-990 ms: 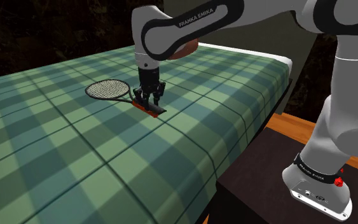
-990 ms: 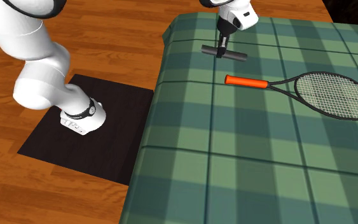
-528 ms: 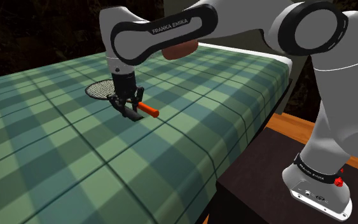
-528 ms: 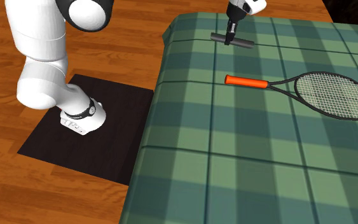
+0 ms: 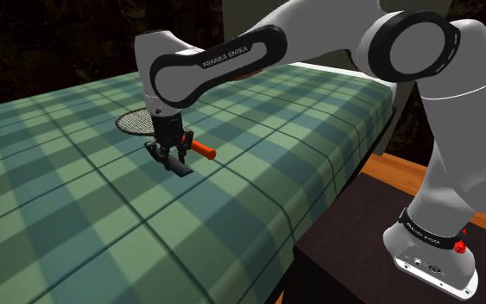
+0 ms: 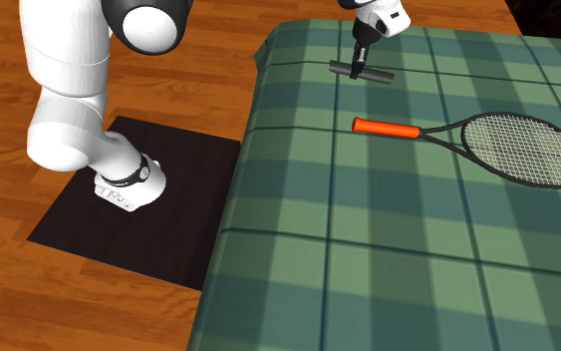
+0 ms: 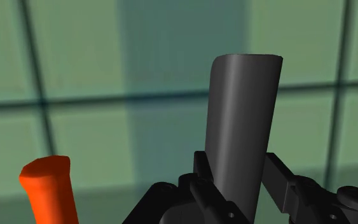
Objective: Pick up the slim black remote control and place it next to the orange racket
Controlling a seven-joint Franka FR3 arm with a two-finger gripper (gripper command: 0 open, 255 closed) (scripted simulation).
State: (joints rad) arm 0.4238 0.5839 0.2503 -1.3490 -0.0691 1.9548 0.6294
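My jaws are clamped on the slim dark remote, one finger on each long side, gripping it approx mid-length w/ the bar sticking out both ways. In the shoulder view the remote sits low over the green plaid bed; can't tell if it touches the cover or hangs just above it. It's just beside the racket's orange grip, on the side nearer the camera, w/ a small gap, no contact. The racket head lies flat further back, partly behind my wrist. In the 2nd exterior view the remote lies roughly parallel to the orange grip and apart from it, nearer the bed's edge at that view's top. The racket stretches off toward that view's right, flat on the bed. In the wrist view the orange grip's end shows next to the remote, w/ plaid cover between them. My arm arcs over from the stand, a black box on a wood floor next to the bed; wrist points approx straight down.
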